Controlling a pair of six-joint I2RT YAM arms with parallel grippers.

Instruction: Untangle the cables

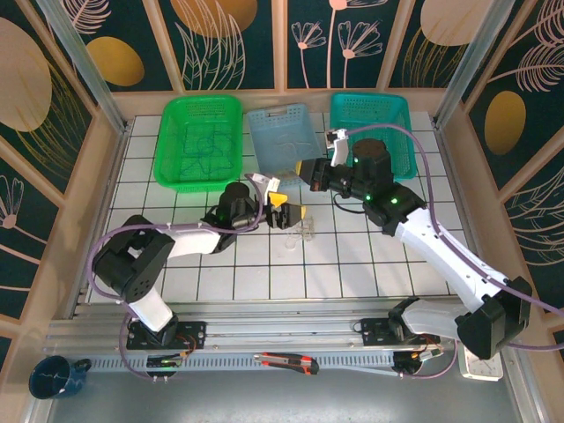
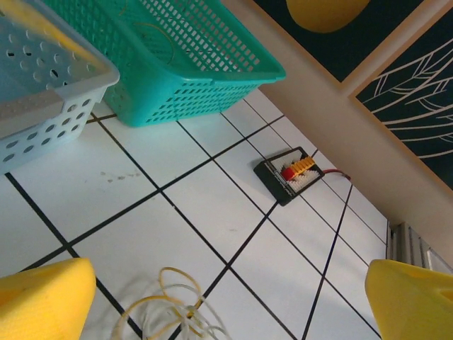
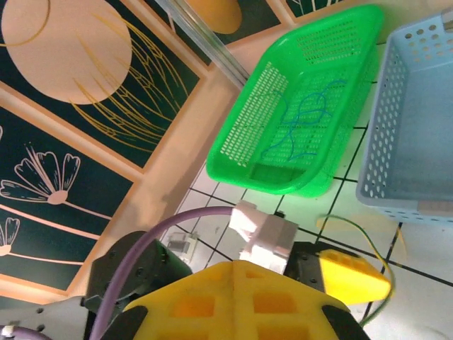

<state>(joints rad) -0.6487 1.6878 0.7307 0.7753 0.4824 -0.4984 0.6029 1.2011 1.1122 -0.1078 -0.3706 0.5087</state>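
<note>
The cables [image 1: 304, 232] are a small tangle of yellowish and whitish loops [image 2: 166, 304] lying on the white tiled table. My left gripper [image 1: 288, 210] hangs low just left of them, open. In the left wrist view the loops lie between its wide-apart yellow fingers [image 2: 42, 301], nearer the left one, touching neither. My right gripper [image 1: 295, 167] is farther back by the pale blue basket, and its yellow jaws [image 3: 269, 265] are pressed together. A greenish-yellow strand [image 3: 361, 230] arcs beside them, above the left gripper's finger. A thin strand is held between the right jaws.
Three baskets line the back: green [image 1: 198, 141] with a blue wire inside, pale blue [image 1: 280, 132], teal [image 1: 370, 123]. A small black connector block [image 2: 290, 173] lies on the tiles right of the tangle. A box cutter [image 1: 286, 361] and a mug [image 1: 53, 377] sit off the front edge.
</note>
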